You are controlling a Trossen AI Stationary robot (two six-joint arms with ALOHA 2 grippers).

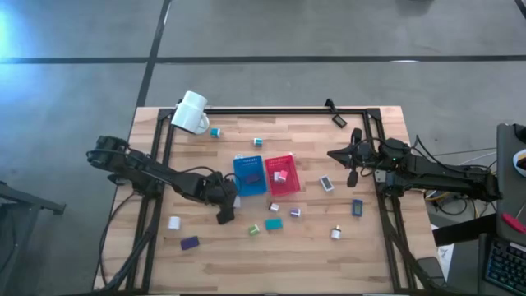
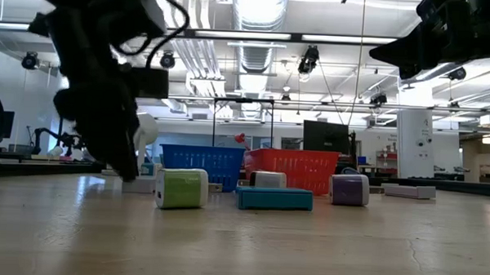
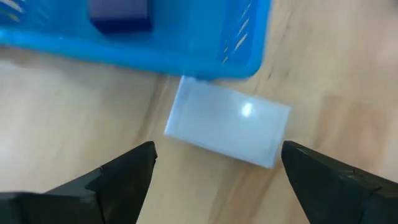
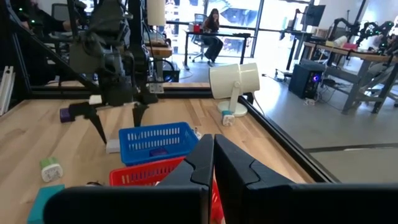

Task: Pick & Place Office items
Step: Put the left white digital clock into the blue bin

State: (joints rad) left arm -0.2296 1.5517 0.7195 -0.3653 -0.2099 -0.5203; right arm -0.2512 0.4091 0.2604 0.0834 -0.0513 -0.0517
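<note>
- Nearest in the high view, a dark purple block point(image 1: 190, 242) and a small white block point(image 1: 174, 222) lie at the near left of the wooden bench point(image 1: 362, 263). The left end effector point(image 1: 224, 210) hangs open by the blue mesh plastic tray's point(image 1: 249, 176) near left corner; the right end effector point(image 1: 352, 154), closed and empty, waits at the far right. A red mesh plastic tray point(image 1: 282, 175) stands touching the blue one's right side.
- Low view: a green-and-white block point(image 2: 182, 188) and a flat teal block point(image 2: 274, 198) lie nearest, with both trays behind them.
- Left wrist view: open fingers point(image 3: 124, 171) straddle a flat white rectangular block point(image 3: 227, 129) touching the blue tray's corner, not gripping it.
- Right wrist view: a large white lamp stands at the far edge.
</note>
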